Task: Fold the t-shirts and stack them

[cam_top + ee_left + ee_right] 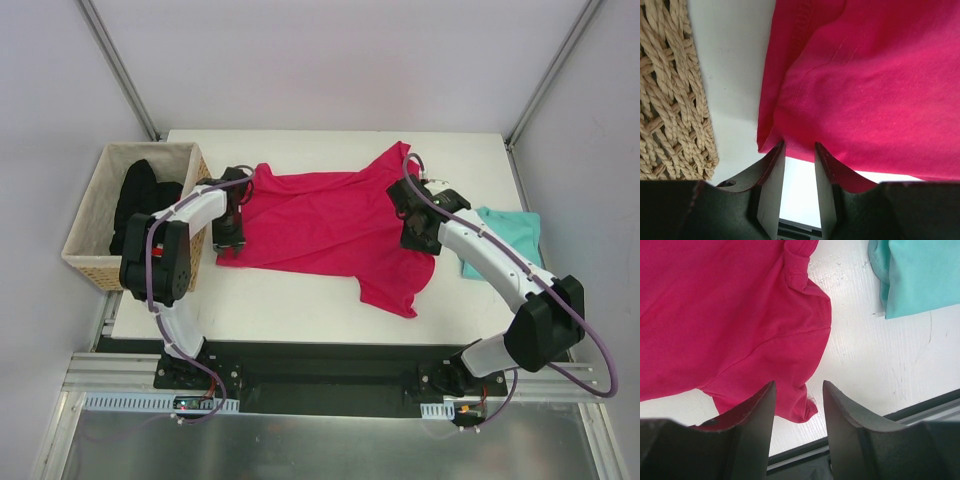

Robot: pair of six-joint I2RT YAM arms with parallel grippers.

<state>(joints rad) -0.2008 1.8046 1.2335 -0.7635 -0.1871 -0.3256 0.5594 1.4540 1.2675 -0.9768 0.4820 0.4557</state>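
From above, the pink shirt [330,225] lies spread across the middle of the white table [300,310], one sleeve pointing toward the far edge and the other toward the near edge. The teal shirt [510,235] lies flat by the table's right edge, partly hidden under the right arm. A woven basket [95,215] stands against the table's left side with a black garment [140,200] inside. The left gripper [229,235] is at the pink shirt's left edge, the right gripper [412,225] over its right side, near the sleeves

The left wrist camera shows the left gripper [799,147] with its jaws parted – bare table [735,75] shows in the gap between the fingers [771,185]. The pink shirt's [870,85] stitched edge sits right at the fingertips, and nothing is pinched. The basket [670,100] fills the left side, just beside the cloth

The right wrist camera shows the right gripper [798,386] open too, its jaws well apart. The bottom corner of the pink shirt's [725,315] sleeve lies in front of the gap, loose on the table [865,355] – not gripped. The teal shirt [920,275] is at the upper right, with a strip of bare table between the two shirts
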